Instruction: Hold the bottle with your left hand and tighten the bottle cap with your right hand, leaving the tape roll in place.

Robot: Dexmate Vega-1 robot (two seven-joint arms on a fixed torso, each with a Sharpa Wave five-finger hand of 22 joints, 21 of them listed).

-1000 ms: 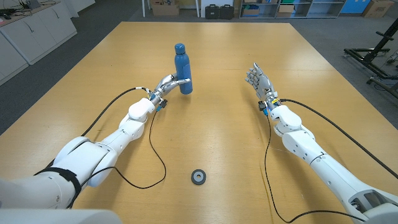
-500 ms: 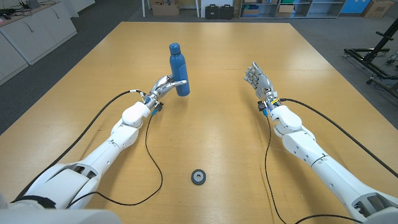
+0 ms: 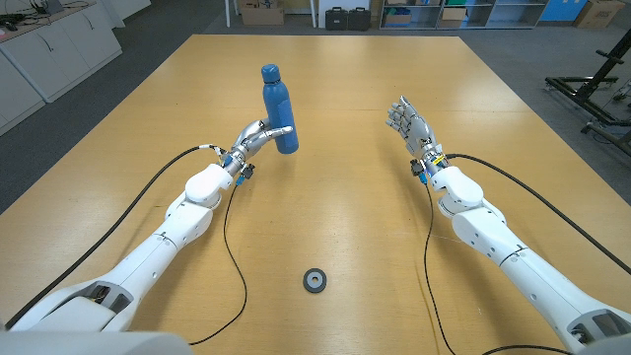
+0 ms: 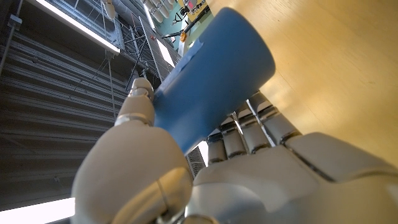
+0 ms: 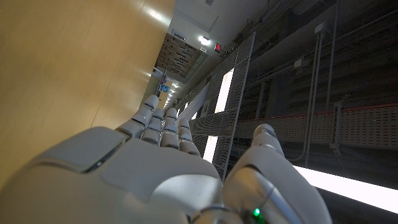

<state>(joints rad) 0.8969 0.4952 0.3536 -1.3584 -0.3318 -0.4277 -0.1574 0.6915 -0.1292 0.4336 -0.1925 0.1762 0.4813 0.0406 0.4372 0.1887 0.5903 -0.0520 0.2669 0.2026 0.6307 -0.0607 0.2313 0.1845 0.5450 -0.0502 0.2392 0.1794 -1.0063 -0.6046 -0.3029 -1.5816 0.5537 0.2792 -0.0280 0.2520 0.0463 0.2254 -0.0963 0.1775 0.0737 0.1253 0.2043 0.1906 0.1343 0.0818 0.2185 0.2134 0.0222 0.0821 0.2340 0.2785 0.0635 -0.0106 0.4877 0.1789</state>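
A blue bottle [image 3: 278, 108] with its blue cap [image 3: 269, 72] on stands left of the table's middle, leaning slightly left. My left hand [image 3: 260, 135] grips it low on the body, fingers wrapped round it. In the left wrist view the bottle [image 4: 211, 87] lies between the thumb and the fingers [image 4: 249, 134] of that hand [image 4: 249, 180]. I cannot tell whether its base touches the table. My right hand [image 3: 409, 124] stands apart on the right, fingers spread and holding nothing; its palm [image 5: 143, 168] is seen from the wrist. The small dark tape roll [image 3: 315, 280] lies near the front edge.
The wooden table [image 3: 345, 207] is bare between the two hands. Black cables [image 3: 232, 247] trail from both wrists over the tabletop. Boxes and cases [image 3: 345, 15] stand on the floor beyond the far edge.
My left hand has carried the bottle to the left, the arm stretching out. The right hand and the tape roll have stayed put.
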